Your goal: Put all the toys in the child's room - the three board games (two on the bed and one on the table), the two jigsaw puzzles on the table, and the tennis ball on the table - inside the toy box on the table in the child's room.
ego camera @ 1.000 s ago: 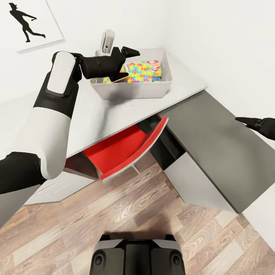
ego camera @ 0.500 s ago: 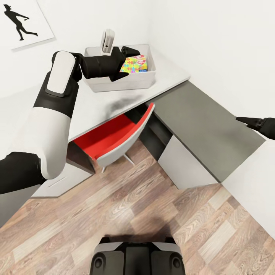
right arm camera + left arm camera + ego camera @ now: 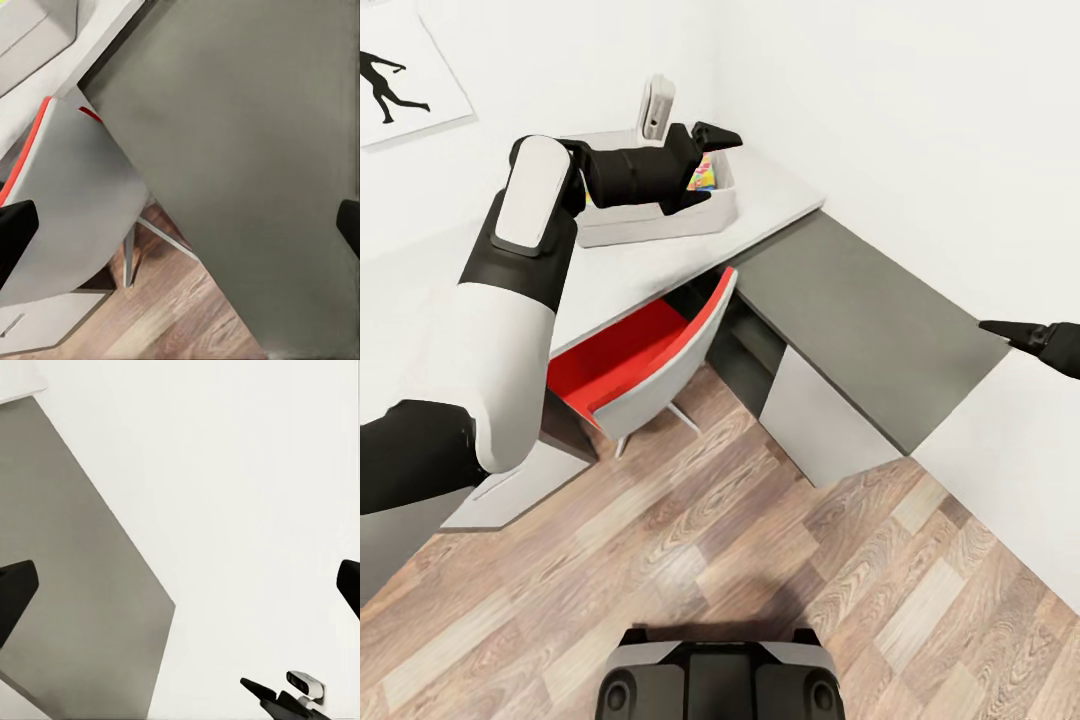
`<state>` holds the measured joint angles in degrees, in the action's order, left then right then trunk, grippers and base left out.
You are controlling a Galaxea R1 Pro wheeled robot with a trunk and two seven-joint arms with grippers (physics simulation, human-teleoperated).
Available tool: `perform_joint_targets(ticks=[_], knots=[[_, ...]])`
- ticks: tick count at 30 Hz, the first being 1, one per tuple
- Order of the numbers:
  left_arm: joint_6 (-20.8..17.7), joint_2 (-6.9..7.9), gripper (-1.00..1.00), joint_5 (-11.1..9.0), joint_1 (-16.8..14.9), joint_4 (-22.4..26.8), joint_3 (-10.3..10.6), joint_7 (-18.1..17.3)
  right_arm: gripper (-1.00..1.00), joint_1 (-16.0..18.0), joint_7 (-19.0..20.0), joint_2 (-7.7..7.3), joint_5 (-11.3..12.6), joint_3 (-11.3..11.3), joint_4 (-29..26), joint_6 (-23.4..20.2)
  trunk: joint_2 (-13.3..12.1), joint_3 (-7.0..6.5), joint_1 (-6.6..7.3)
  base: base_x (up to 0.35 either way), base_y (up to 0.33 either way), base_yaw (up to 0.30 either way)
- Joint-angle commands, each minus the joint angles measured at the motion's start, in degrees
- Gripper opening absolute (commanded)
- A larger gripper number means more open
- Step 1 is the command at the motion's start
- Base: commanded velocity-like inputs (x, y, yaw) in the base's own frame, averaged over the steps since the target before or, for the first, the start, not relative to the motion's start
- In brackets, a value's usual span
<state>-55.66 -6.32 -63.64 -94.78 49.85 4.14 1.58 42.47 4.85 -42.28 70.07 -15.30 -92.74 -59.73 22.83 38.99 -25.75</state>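
Head view: robot beside the desk, both arms raised, nothing carried.

One table [image 3: 780,195], pale, meets its dark side cabinet [image 3: 860,320] at about 2 o'clock; one red-seated chair [image 3: 650,365] is tucked under it. One toy box [image 3: 660,218] stands at 11 o'clock, probably left there as the collecting point. One jigsaw puzzle [image 3: 705,175] peeks out inside it. Left gripper [image 3: 710,165] is held up short of the box, jaws wide apart and empty. The right gripper [image 3: 1025,335], at 3 o'clock, is wide open and empty too.
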Motion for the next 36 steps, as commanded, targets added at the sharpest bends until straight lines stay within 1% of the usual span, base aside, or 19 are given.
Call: perform_joint_targets(ticks=[1, 3, 4, 6, 9, 11, 12, 14, 15, 17, 20, 22, 23, 25, 26, 28, 29, 32, 36], knots=[[-0.19, -0.30, 1.00, -0.16, 0.29, 0.18, 0.40, 0.10, 1.00, -0.93, 0.51, -0.06, -0.53, -0.46, 0.02, -0.27, 0.09, -0.01, -0.03, -0.021, 0.000, -0.136], [-0.21, -0.96, 1.00, -0.16, 1.39, 1.04, 1.60, 0.10, 1.00, -3.45, 0.51, -0.13, -0.54, -1.57, 0.02, -0.27, 0.09, -0.18, -0.03, -0.015, 0.000, -0.137], [-0.21, -0.96, 1.00, -0.16, 1.39, 1.04, 1.60, 0.10, 1.00, -3.45, 0.51, -0.13, -0.54, -1.57, 0.02, -0.27, 0.09, -0.27, -0.03, -0.013, 0.000, -0.137], [-0.17, -1.63, 1.00, -0.16, 2.90, 2.56, 3.55, 0.32, 1.00, -6.42, 0.51, -0.16, -0.54, -3.26, 0.02, -0.27, 0.09, -0.44, -0.03, -0.010, 0.000, -0.139], [-0.15, -1.97, 1.00, -0.16, 3.68, 3.45, 4.81, 0.43, 1.00, -7.95, 0.51, -0.12, -0.54, -4.27, 0.02, -0.27, 0.09, -0.69, -0.03, -0.007, 0.000, -0.140], [-0.09, -2.60, 1.00, -0.23, 5.14, 5.27, 7.64, 0.61, 1.00, -11.00, 0.51, -0.08, -0.56, -6.50, 0.03, -0.27, 0.09, -0.86, -0.03, -0.005, 0.000, -0.141], [-0.09, -2.60, 1.00, -0.23, 5.14, 5.27, 7.64, 0.61, 1.00, -11.00, 0.51, -0.08, -0.56, -6.50, 0.03, -0.27, 0.09, -0.94, -0.03, -0.004, 0.000, -0.142], [-0.04, -3.02, 1.00, -0.54, 6.43, 7.23, 10.43, 0.71, 1.00, -14.00, 0.50, -0.05, -0.57, -9.01, 0.04, -0.27, 0.09, -1.11, -0.03, -0.003, 0.000, -0.143], [-0.04, -3.02, 1.00, -0.54, 6.43, 7.23, 10.43, 0.71, 1.00, -14.00, 0.50, -0.05, -0.57, -9.01, 0.04, -0.27, 0.09, -1.19, -0.03, -0.003, 0.000, -0.143], [0.01, -3.30, 1.00, -1.43, 7.93, 9.25, 12.75, 0.80, 1.00, -16.85, 0.50, 0.09, -0.56, -11.47, 0.03, -0.27, 0.09, -1.36, -0.03, -0.002, 0.000, -0.144], [0.05, -3.40, 1.00, -2.11, 8.83, 10.17, 13.70, 0.87, 1.00, -18.23, 0.50, 0.19, -0.56, -12.44, 0.03, -0.27, 0.09, -1.62, -0.03, -0.002, 0.000, -0.144], [0.11, -3.50, 1.00, -3.42, 11.10, 11.96, 15.32, 1.15, 1.00, -20.93, 0.50, 0.42, -0.57, -13.84, 0.02, -0.27, 0.09, -1.78, -0.03, -0.001, 0.000, -0.144], [0.11, -3.50, 1.00, -3.42, 11.10, 11.96, 15.32, 1.15, 1.00, -20.93, 0.50, 0.42, -0.57, -13.84, 0.02, -0.27, 0.09, -1.87, -0.03, -0.001, 0.000, -0.145], [0.17, -3.54, 1.00, -4.29, 13.94, 14.04, 16.59, 1.78, 1.00, -23.48, 0.49, 0.70, -0.60, -14.74, 0.05, -0.27, 0.09, -2.04, -0.03, -0.001, 0.000, -0.145], [0.17, -3.54, 1.00, -4.29, 13.94, 14.04, 16.59, 1.78, 1.00, -23.48, 0.49, 0.70, -0.60, -14.74, 0.05, -0.27, 0.09, -2.12, -0.03, -0.001, 0.000, -0.145], [0.21, -3.50, 1.00, -4.81, 17.03, 16.44, 17.65, 2.83, 1.00, -25.71, 0.45, 0.99, -0.66, -15.35, 0.07, -0.27, 0.09, -2.29, -0.03, 0.000, 0.000, -0.145], [0.21, -3.50, 1.00, -4.81, 17.03, 16.44, 17.65, 2.83, 1.00, -25.71, 0.45, 0.99, -0.66, -15.35, 0.07, -0.27, 0.09, -2.38, -0.03, 0.000, 0.000, -0.145], [0.33, -3.36, 1.00, -5.20, 21.29, 20.03, 18.68, 4.89, 1.00, -28.55, 0.43, 1.71, -0.78, -15.94, 0.09, -0.27, 0.09, -2.63, -0.03, 0.000, 0.000, -0.145], [0.38, -3.28, 1.00, -5.37, 23.37, 22.21, 19.07, 6.02, 1.00, -29.82, 0.43, 2.13, -0.82, -16.24, 0.09, -0.27, 0.09, -2.97, -0.03, 0.000, 0.000, -0.146]])
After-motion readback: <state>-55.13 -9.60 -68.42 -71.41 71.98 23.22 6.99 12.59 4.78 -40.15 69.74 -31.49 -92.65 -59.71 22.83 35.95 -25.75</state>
